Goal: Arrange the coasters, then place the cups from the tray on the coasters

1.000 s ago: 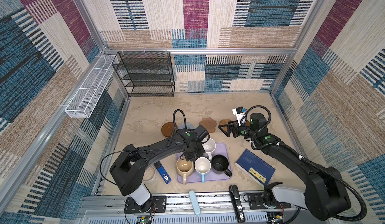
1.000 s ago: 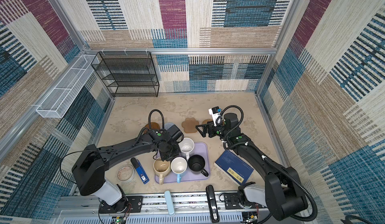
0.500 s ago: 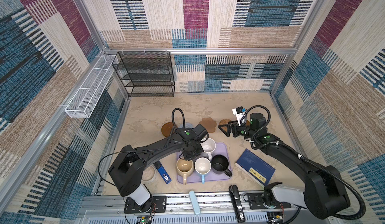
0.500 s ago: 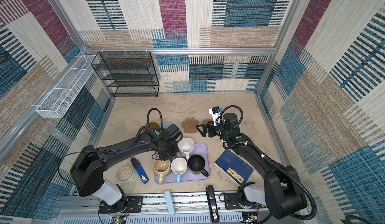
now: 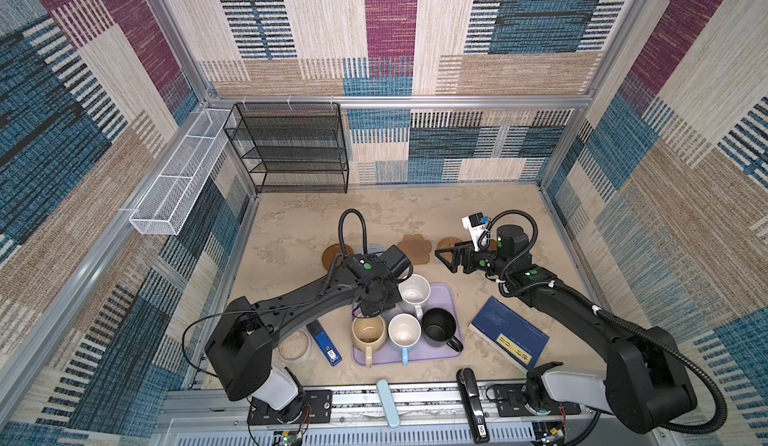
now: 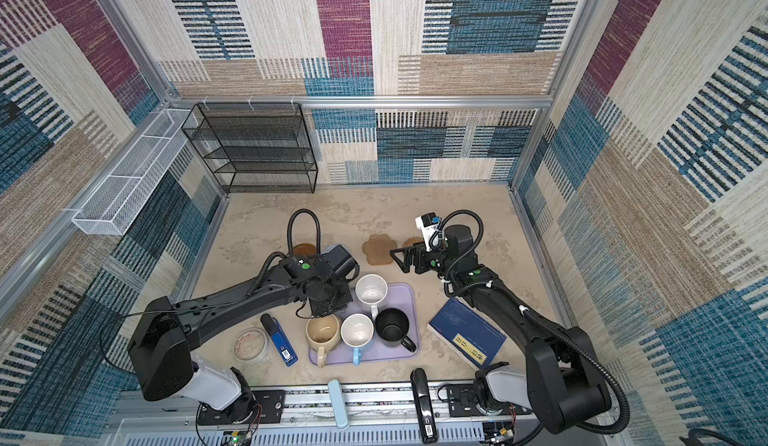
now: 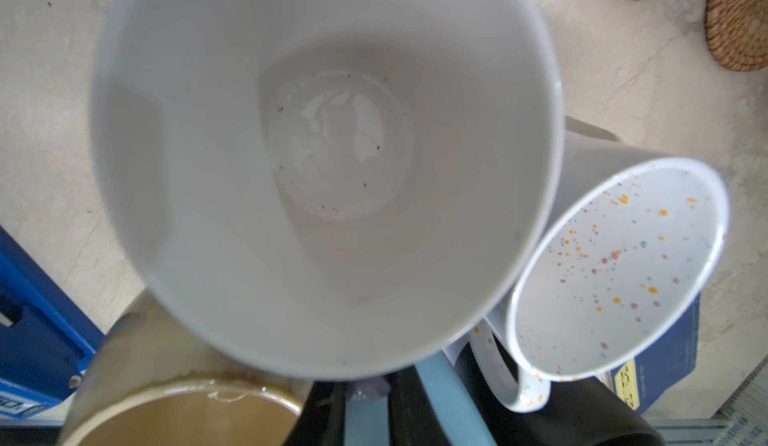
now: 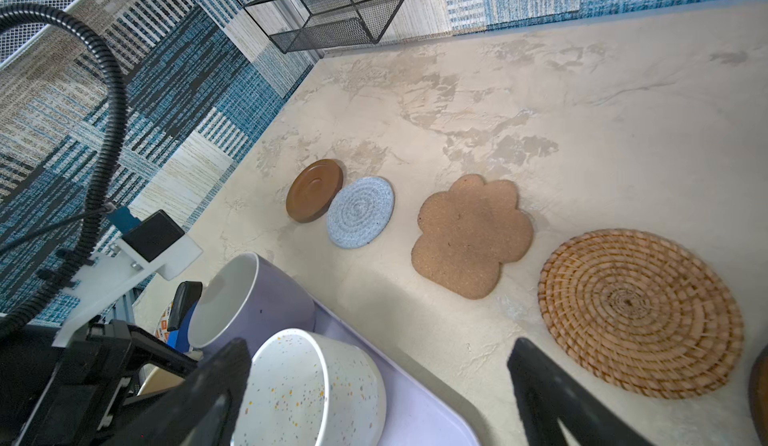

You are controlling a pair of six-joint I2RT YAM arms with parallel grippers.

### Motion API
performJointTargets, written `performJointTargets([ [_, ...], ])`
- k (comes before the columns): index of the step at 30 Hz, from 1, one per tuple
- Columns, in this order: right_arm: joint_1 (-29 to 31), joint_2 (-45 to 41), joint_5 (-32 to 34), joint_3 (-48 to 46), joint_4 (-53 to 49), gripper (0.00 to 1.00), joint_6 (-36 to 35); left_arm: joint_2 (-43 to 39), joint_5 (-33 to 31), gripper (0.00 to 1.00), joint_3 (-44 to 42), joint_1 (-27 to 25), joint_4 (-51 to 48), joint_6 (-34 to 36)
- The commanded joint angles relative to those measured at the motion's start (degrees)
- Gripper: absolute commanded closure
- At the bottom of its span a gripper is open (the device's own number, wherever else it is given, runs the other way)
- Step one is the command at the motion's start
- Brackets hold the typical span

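A: L gripper [image 5: 376, 305]?
B: Jaws nearly closed, prob. on the lavender cup [image 8: 266, 298] wall, base free for setting down; fingers hidden tho; cup's at the far-left corner of the tray [image 5: 444, 298].
A: R gripper [image 5: 445, 260]?
B: Spread wide, empty; hovers just right of the flower coaster [image 8: 471, 236].
A: Room?
B: White cup [image 8: 311, 386] crowds its right; lift first; pale blue coaster [image 8: 360, 211] bare, just beyond.

Coasters [image 5: 413, 248] in a row behind tray [image 5: 446, 296]
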Motion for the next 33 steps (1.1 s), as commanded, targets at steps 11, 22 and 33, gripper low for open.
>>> performJointTargets([
  [11,3.47,-1.74,-2.65,0.63,2.81,0.0,-1.57,-4.21,-8.13,1.0,2.61,0.13,-0.72,10.91],
  [22,10.84,1.09,0.8,4.01,5.94,0.0,-0.39,-10.76,-14.19,1.0,2.55,5.05,-0.14,21.35],
  [33,16.87,12.65,2.15,14.51,5.64,0.01,0.65,-16.26,-10.61,1.0,-3.81,19.5,12.21,35.91],
])
